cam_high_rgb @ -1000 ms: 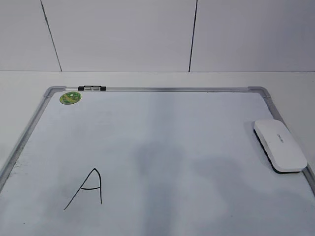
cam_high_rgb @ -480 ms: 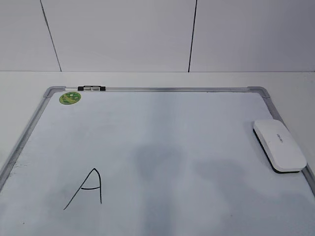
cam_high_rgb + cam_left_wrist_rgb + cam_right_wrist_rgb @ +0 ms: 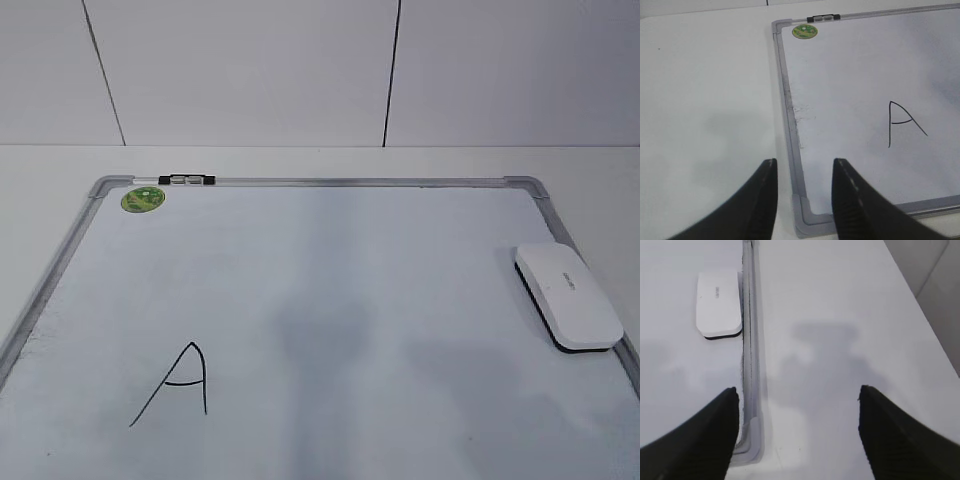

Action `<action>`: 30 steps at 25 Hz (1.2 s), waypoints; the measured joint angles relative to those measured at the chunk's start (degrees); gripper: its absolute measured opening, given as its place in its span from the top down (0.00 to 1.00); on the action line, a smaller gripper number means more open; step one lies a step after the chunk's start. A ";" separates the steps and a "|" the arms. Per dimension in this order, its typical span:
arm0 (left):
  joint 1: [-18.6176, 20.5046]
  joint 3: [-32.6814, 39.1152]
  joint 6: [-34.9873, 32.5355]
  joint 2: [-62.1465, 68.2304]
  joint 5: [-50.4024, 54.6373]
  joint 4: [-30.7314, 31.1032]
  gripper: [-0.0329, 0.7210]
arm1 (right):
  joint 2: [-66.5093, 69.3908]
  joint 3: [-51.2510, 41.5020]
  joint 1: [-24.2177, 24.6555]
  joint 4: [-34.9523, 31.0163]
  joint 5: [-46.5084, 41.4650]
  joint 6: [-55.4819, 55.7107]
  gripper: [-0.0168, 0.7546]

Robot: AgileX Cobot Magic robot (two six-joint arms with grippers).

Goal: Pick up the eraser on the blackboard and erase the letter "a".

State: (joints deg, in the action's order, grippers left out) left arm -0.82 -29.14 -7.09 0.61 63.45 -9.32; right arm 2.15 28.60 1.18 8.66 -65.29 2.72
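The blackboard [image 3: 330,250] is a white dry-erase board with a silver frame, lying flat on the table. The white eraser [image 3: 568,297] lies on its right edge, dark felt down; it also shows in the right wrist view [image 3: 718,304]. A large capital "A" [image 3: 180,385] is drawn at the near left, and shows in the left wrist view [image 3: 902,122]. No small cursive "a" shows in any view. My left gripper [image 3: 804,161] is open and empty above the board's near left corner. My right gripper [image 3: 797,388] is wide open and empty above the near right corner. Neither gripper shows in the exterior view.
A green round sticker [image 3: 143,199] and a black clip [image 3: 187,180] sit at the board's far left corner. White table [image 3: 705,100] lies left of the board and to its right [image 3: 840,315]. A white panelled wall [image 3: 250,70] stands behind.
The faint arm shadows on the board have shifted slightly. The eraser and the board have not moved.
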 joint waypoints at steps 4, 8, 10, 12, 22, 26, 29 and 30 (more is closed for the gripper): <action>0.00 0.00 0.00 0.00 0.00 0.00 0.60 | -2.90 0.00 0.00 0.10 0.00 0.00 0.21; 0.00 0.00 0.00 0.00 0.00 0.00 0.60 | -3.15 0.00 0.00 0.21 -0.12 0.00 0.21; 0.00 0.00 0.00 0.00 0.00 0.00 0.60 | -3.15 0.00 0.00 0.31 -0.12 0.00 0.21; 0.00 0.00 0.00 0.00 0.00 0.00 0.60 | -3.15 0.00 0.00 0.31 -0.12 0.00 0.21; 0.00 0.00 0.00 0.00 0.00 0.00 0.63 | -3.15 0.00 0.00 0.31 -0.12 0.00 0.21; 0.00 0.00 0.00 0.00 0.00 0.00 0.64 | -3.15 0.00 0.00 0.31 -0.12 0.00 0.21; 0.00 0.00 0.00 0.00 0.00 0.00 0.64 | -3.15 0.00 0.00 0.19 -0.12 -0.11 0.21; 0.00 0.00 0.00 0.00 0.00 0.00 0.64 | -3.15 0.00 0.00 -0.20 -0.12 -0.45 0.21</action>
State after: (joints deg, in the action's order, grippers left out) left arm -0.82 -29.14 -7.09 0.61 63.45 -9.32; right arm -1.00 28.60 1.18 8.45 -65.42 2.28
